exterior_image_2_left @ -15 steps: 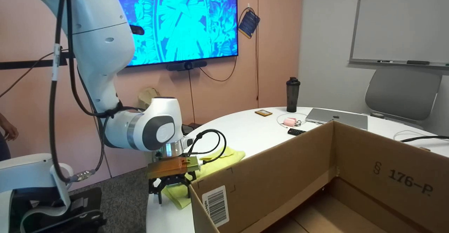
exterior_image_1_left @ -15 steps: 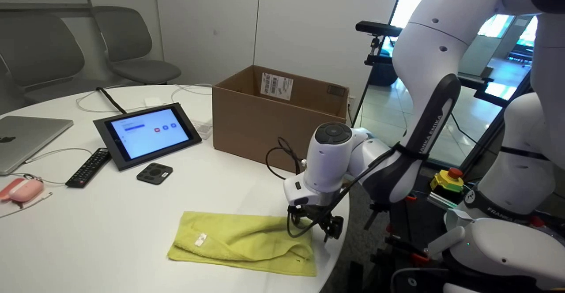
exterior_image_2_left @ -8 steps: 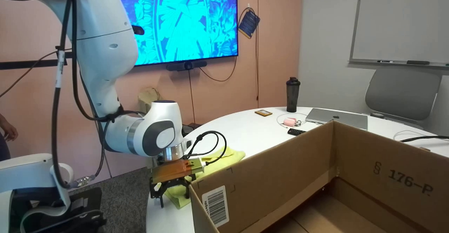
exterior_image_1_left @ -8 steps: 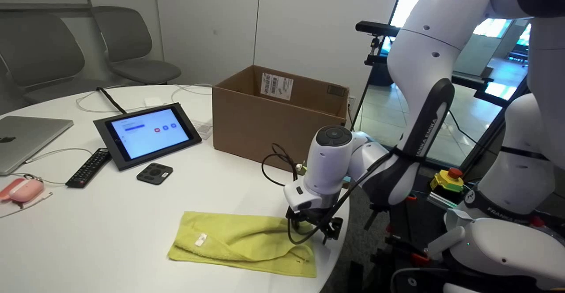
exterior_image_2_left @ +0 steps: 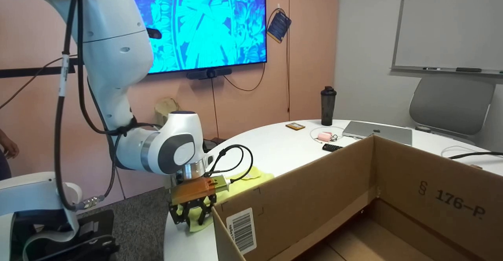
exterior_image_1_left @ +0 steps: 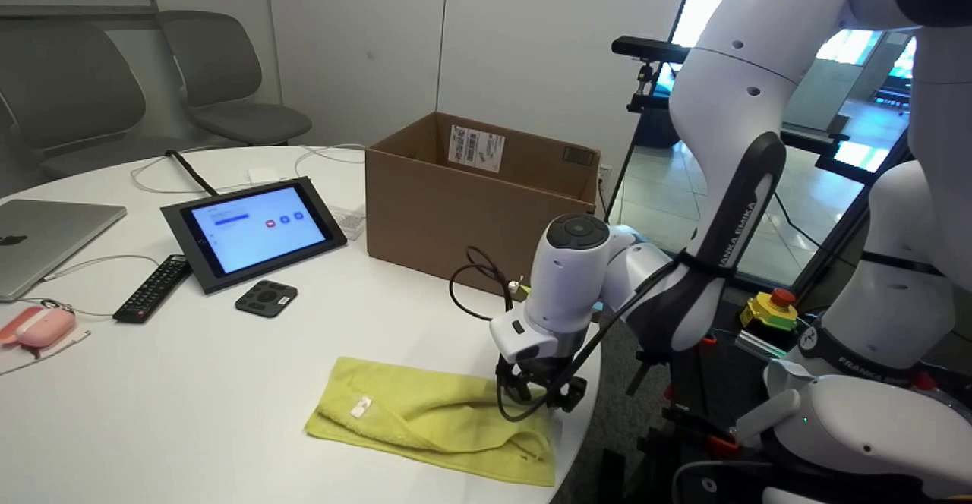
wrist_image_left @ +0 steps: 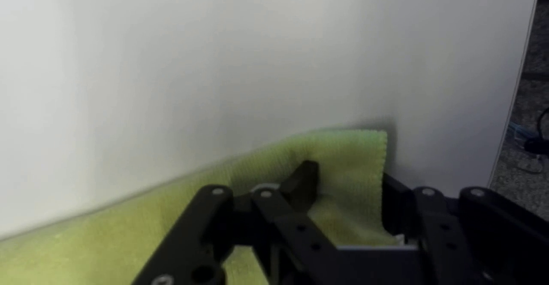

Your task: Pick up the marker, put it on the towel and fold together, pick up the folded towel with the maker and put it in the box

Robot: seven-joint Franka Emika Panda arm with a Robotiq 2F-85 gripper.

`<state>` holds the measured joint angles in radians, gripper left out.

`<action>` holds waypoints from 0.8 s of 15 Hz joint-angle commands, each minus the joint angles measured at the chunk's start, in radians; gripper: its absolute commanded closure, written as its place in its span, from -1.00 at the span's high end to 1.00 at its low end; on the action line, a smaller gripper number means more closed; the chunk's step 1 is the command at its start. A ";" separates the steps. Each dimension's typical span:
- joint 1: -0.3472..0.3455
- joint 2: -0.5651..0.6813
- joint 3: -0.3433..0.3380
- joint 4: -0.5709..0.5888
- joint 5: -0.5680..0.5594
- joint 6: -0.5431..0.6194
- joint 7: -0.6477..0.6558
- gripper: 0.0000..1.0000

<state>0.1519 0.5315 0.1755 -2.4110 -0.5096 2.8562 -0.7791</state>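
The folded yellow towel (exterior_image_1_left: 433,420) lies on the white table with a small white tag on its top. At the towel's end near the table edge, my gripper (exterior_image_1_left: 544,399) points down, low over the tabletop. In the wrist view one finger (wrist_image_left: 309,180) presses into the cloth and the opposite finger (wrist_image_left: 392,203) touches the towel's hemmed side. Bunched cloth spans the gap between the fingers, which stand apart. Behind the gripper stands the brown cardboard box (exterior_image_1_left: 471,219), its inner wall (exterior_image_2_left: 306,198) large in an exterior view. No marker is in view on the table.
A tablet on a stand (exterior_image_1_left: 258,231), a black square device (exterior_image_1_left: 266,298), a remote (exterior_image_1_left: 152,288), a laptop (exterior_image_1_left: 53,246) and a pink earbud case (exterior_image_1_left: 44,328) share the table. The rim of the table (wrist_image_left: 512,83) runs close beside the gripper. Looped cable hangs from the wrist.
My gripper's fingers have come closer together. The towel has slid and turned slightly toward the table edge, bunching at the gripper. The arm has dipped a little, then risen slightly.
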 commanded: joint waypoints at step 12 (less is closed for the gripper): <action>-0.098 -0.105 0.130 0.018 0.229 -0.077 0.015 -0.72</action>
<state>0.1080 0.4783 0.2216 -2.4131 -0.3965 2.8454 -0.7752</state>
